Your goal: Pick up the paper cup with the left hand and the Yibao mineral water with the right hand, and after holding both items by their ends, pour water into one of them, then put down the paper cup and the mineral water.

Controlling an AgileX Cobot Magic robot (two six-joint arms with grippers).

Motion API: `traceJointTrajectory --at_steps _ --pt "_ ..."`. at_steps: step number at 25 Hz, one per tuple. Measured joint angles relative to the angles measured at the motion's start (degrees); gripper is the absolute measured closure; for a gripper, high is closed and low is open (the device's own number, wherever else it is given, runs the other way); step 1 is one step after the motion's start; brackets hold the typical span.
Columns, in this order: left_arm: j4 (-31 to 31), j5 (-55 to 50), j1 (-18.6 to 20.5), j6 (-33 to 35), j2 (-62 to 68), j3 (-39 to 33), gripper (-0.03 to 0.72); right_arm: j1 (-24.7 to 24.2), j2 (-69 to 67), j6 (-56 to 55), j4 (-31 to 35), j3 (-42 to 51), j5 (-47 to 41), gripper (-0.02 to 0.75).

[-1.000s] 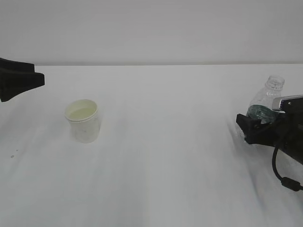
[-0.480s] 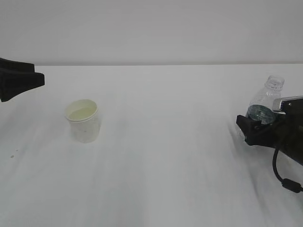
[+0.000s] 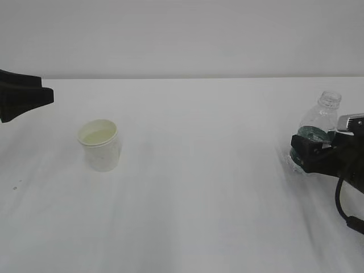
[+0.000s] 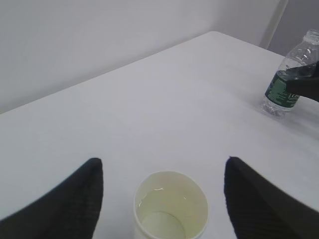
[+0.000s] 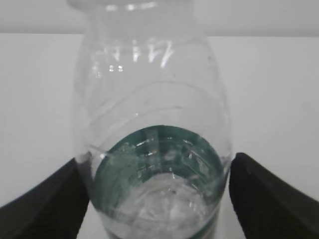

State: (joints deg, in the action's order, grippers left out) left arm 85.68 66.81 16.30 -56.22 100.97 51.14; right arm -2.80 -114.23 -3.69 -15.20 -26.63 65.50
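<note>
Yibao mineral water (image 3: pixel 319 128) standing upright between spread, non-gripping fingers of right tool (image 3: pixel 310 154); left tool (image 4: pixel 159 199) gaping, empty, held back from paper cup (image 4: pixel 171 208).

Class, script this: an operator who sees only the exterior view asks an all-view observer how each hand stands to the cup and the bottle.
Operator: Where is the left hand relative to the cup?
Observer: In the left wrist view the black left hand is open. Its fingers are still short of the small white paper cup, clear of it.
Operator: And the right hand?
Observer: The right wrist view shows the black right hand with fingers wide apart, flanking the clear ribbed plastic bottle with the green label; contact is unclear.
</note>
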Motion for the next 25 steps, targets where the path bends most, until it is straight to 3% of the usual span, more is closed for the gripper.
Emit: traceJointTrajectory --at_steps 13,25 --pt "-0.41 0.0 0.0 -2.15 -0.52 0.0 0.151 0.0 7.35 -0.09 0.81 3.58 0.21 0.087" --pt "-0.41 0.1 0.0 -5.18 -11.61 0.0 0.151 0.0 15.01 -0.09 0.81 11.55 0.21 0.093"
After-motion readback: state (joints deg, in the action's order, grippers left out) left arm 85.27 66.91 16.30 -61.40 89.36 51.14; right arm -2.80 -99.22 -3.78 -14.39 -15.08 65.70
